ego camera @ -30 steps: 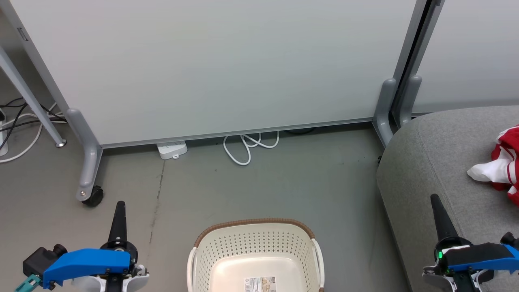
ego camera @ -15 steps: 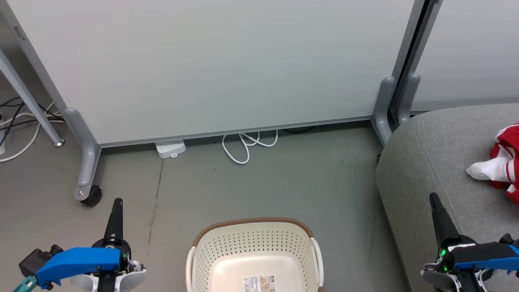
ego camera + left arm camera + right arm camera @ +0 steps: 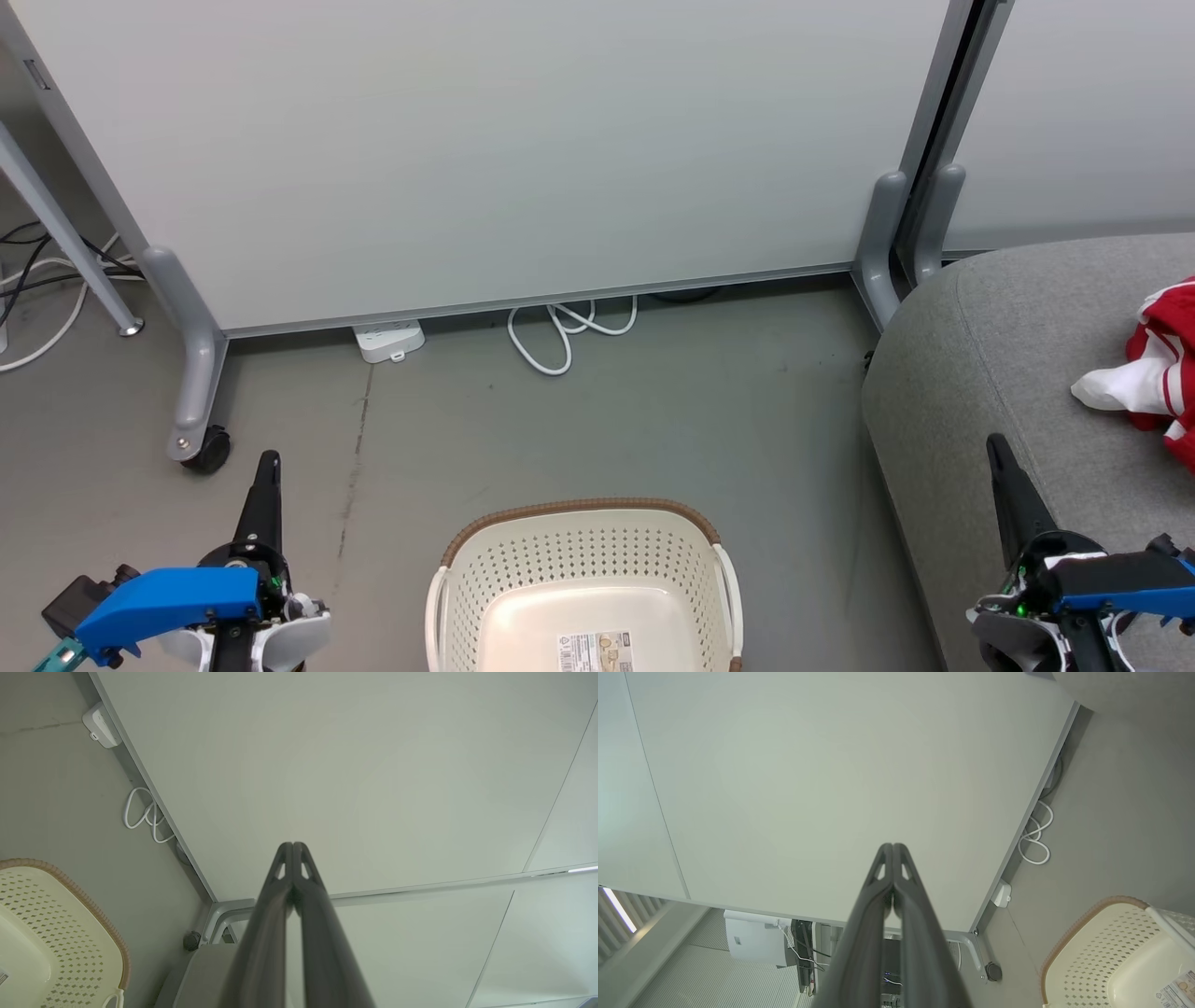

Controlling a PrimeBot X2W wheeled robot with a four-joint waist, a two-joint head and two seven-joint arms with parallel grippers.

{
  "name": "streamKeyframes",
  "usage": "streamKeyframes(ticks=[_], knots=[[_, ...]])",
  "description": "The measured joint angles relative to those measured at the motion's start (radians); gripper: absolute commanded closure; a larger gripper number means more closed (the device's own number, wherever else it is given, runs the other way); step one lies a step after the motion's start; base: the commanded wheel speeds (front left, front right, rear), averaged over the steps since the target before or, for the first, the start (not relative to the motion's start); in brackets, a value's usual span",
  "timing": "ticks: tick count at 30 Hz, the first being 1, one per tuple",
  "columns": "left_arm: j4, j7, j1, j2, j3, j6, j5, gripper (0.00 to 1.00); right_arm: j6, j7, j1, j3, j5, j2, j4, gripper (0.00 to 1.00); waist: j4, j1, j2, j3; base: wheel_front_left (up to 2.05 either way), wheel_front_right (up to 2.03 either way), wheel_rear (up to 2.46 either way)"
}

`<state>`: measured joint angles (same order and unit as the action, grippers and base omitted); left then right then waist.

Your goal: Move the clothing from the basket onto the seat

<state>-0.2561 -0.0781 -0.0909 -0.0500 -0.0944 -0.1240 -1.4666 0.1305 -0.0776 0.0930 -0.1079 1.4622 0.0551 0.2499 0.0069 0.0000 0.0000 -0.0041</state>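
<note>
**Basket bare, arms drawing back**

The left gripper and right gripper have their fingers pressed together, empty. Both sit slightly lower in the head view than a second ago. The basket holds nothing. The clothing lies on the seat. Transfer judged complete.

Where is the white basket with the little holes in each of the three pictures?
Head view: the basket is at the bottom middle.
Left wrist view: the basket is in the bottom left corner.
Right wrist view: the basket is in the bottom right corner.
Shared landmark: the white power strip, seen past the basket in all three views.
</note>
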Motion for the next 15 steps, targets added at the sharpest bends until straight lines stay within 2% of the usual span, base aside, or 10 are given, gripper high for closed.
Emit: streamKeyframes(ticks=[15], knots=[[0.006, -0.026, -0.009, 0.000, -0.016, 0.000, -0.106, 1.00, 0.000, -0.028, 0.007, -0.004, 0.108, -0.003, -0.003, 1.00, -0.005, 0.0000, 0.0000, 0.005, 0.00, 0.00, 0.00]])
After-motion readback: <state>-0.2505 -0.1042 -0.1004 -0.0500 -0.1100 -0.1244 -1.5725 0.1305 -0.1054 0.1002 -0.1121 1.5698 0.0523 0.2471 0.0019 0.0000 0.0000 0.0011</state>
